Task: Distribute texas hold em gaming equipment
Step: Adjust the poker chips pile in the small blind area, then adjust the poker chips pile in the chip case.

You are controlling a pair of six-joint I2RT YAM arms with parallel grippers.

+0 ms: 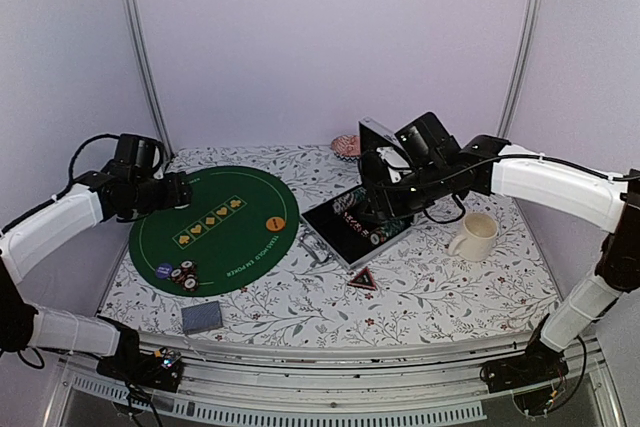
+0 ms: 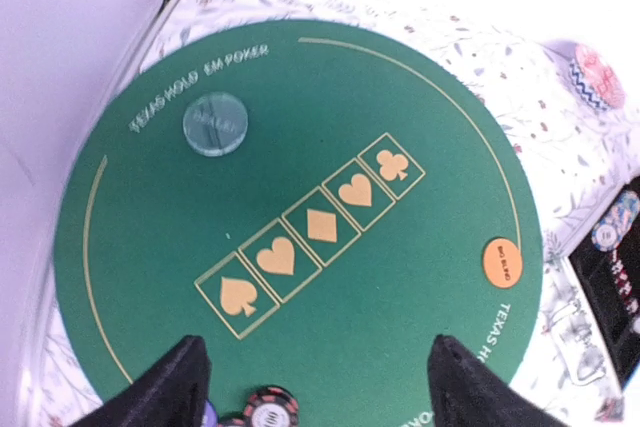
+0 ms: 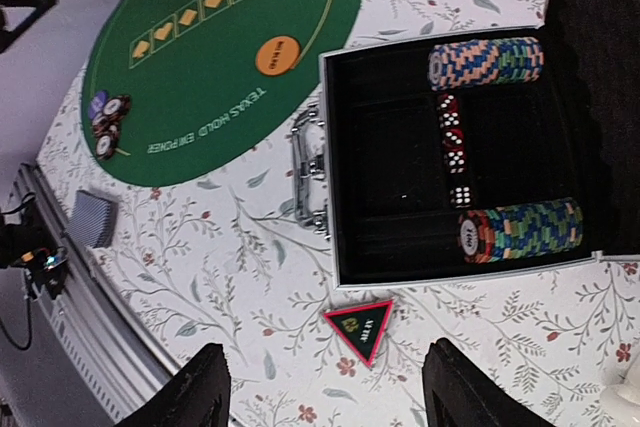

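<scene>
Open silver case (image 3: 328,167) ahead of right fingers (image 3: 200,387), cream mug (image 1: 476,237) off to their side; green mat (image 2: 150,247) ahead of left fingers (image 2: 170,387).

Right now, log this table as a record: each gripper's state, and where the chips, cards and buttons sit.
left gripper: open, empty, over the green mat
right gripper: open, empty, raised by the open case
loose chips: small pile at the mat's near edge
stored chips: two rows in the case, dice between them
card deck: face down, off the mat
orange button: on the mat, case side
clear dealer button: on the mat
mug: right of the case
</scene>
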